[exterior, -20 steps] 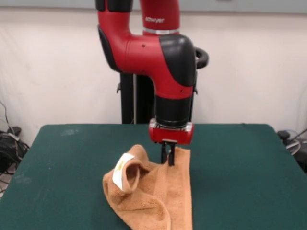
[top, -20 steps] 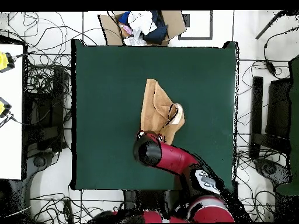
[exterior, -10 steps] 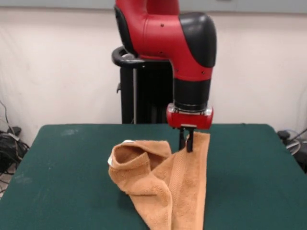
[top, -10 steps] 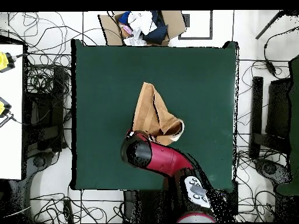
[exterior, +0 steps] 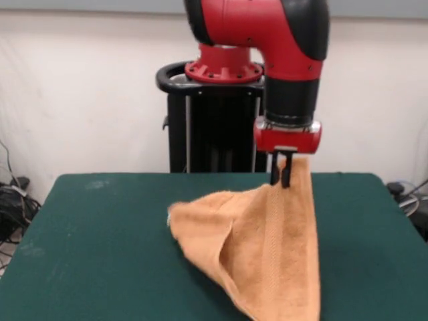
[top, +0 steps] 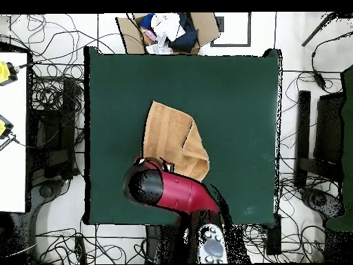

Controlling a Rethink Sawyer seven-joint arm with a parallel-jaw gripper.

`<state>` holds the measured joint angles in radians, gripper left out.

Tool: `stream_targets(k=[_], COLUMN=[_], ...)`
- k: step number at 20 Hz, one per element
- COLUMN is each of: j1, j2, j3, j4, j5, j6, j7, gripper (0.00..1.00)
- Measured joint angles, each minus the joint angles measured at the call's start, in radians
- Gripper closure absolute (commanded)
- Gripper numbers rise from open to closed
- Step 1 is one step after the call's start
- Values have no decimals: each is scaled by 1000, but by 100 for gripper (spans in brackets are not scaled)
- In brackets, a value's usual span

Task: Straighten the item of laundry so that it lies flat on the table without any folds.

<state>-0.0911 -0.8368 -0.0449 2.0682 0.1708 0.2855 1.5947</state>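
Orange towel (exterior: 261, 247) now pulled wider than moment ago, curled lump gone. My claw (exterior: 281, 175) clamped on its corner, lifted, moved toward 3 o'clock. Rest drags on green table (exterior: 93, 247). Fold remains; I keep pulling.

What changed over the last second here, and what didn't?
The gripper, shut on a corner of the towel throughout, rose and swung to the right in the front view. The towel was drawn out with it, its bunched loop opening and the white label passing out of sight. The table stayed put.
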Motion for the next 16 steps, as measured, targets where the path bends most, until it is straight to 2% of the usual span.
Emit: stream_targets(k=[6,16], j1=[119,315], j2=[-86,-183], j3=[-72,-190], j4=[1,-4], j5=[22,51], j6=[125,264], j7=[29,178], gripper=[100,100])
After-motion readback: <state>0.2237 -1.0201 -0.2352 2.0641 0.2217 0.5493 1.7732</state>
